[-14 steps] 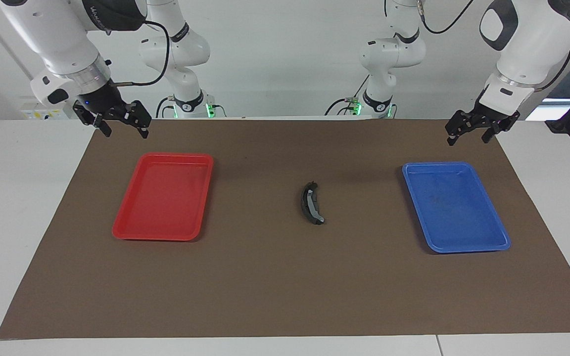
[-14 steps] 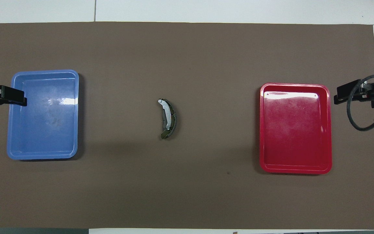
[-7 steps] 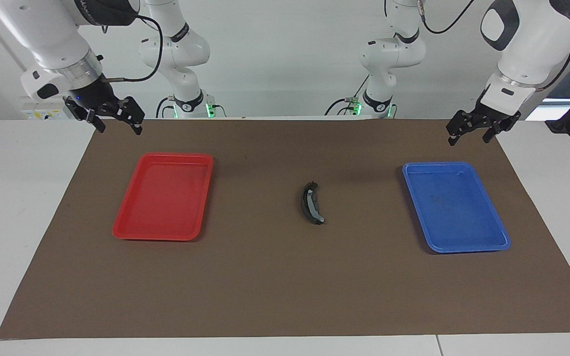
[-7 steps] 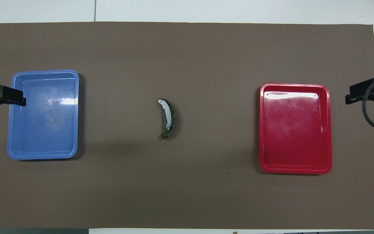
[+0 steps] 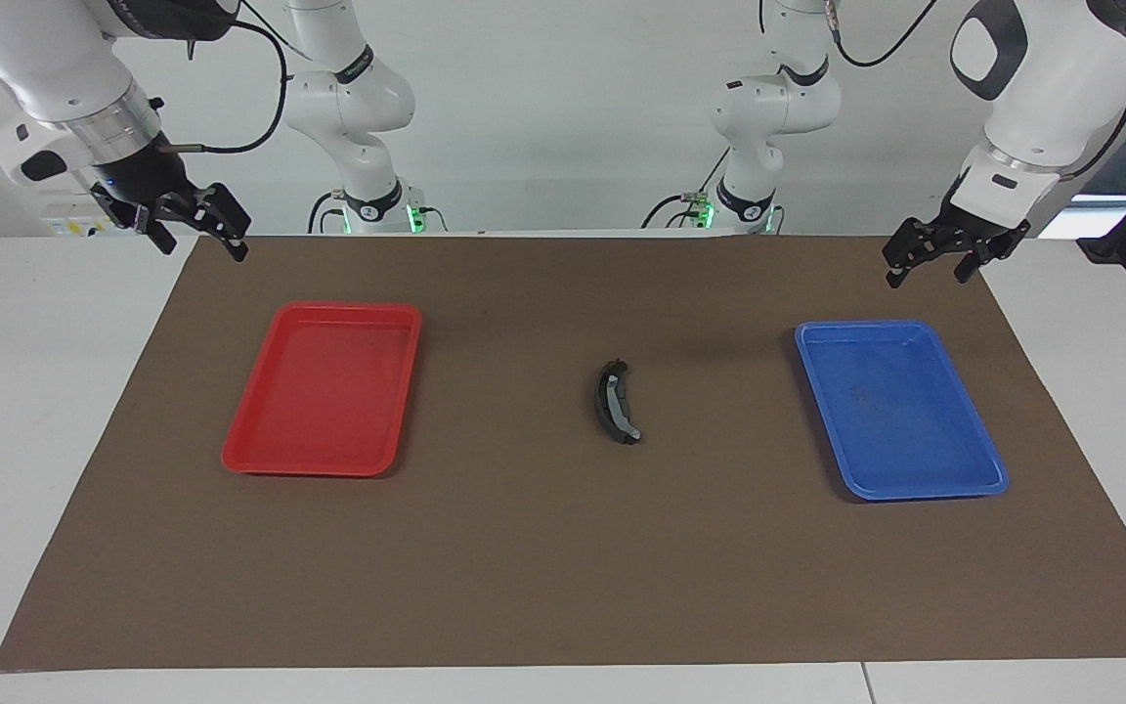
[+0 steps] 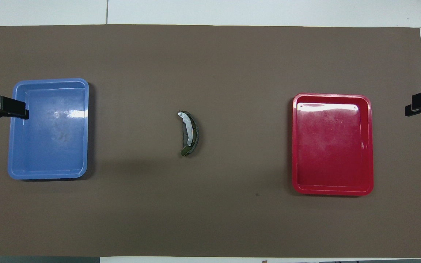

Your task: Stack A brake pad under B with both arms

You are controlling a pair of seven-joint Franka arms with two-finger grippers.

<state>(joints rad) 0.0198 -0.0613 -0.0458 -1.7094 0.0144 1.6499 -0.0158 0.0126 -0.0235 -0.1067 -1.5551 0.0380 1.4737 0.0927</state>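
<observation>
We see B [image 5: 616, 401] lying on the A brake pad [image 6: 194, 136] mid-desk, between the red tray [image 5: 260, 445] and blue tray [image 5: 964, 420]. Our left pincer [image 5: 928, 262] and right pincer [image 5: 201, 238] hang spread, holding nothing, over the mat's two ends.

Left gripper [image 5: 927, 264] and right gripper [image 5: 194, 238] hang raised, jaws spread, holding nothing.
</observation>
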